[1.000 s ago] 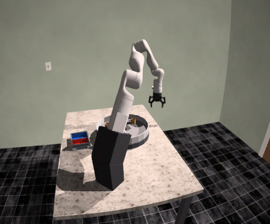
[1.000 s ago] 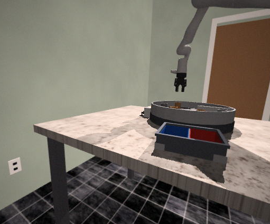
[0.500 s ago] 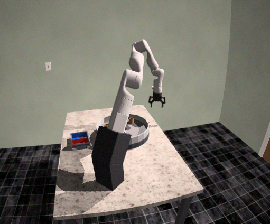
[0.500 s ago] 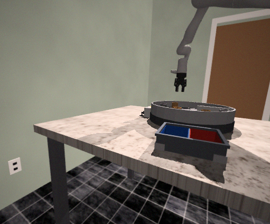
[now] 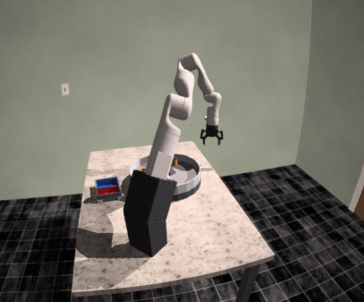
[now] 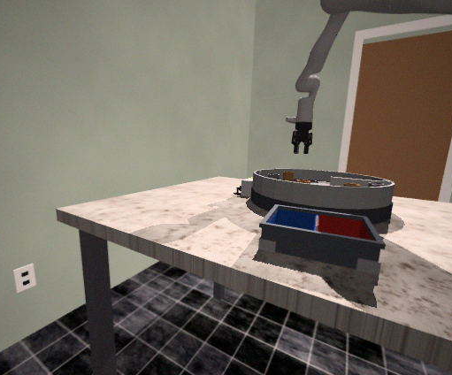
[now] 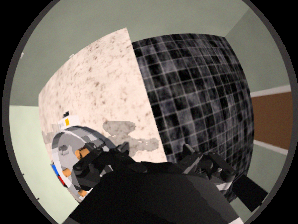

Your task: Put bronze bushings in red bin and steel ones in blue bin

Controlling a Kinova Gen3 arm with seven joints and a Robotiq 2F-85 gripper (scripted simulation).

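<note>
Your end effector hangs wide open with nothing in it, high and off to the side of the turntable, likely parked there to let the parts ride freely while you choose. Bronze bushings sit inside its rim; the red bin and blue bin adjoin beside it on the bench, probably for short carries.

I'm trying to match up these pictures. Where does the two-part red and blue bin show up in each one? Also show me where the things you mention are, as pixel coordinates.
Top: the grey-rimmed rectangular bin with blue and red compartments [image 5: 120,190] [image 6: 321,250] is left of the arm's dark base, below mid-height.
Exterior: right of centre, lower half, in front of the turntable.
Wrist: only a small blue and red sliver at lower left, past the turntable's edge.
Shared landmark: the round grey-walled turntable [image 5: 190,186] [image 6: 321,194] [image 7: 59,137].
</note>
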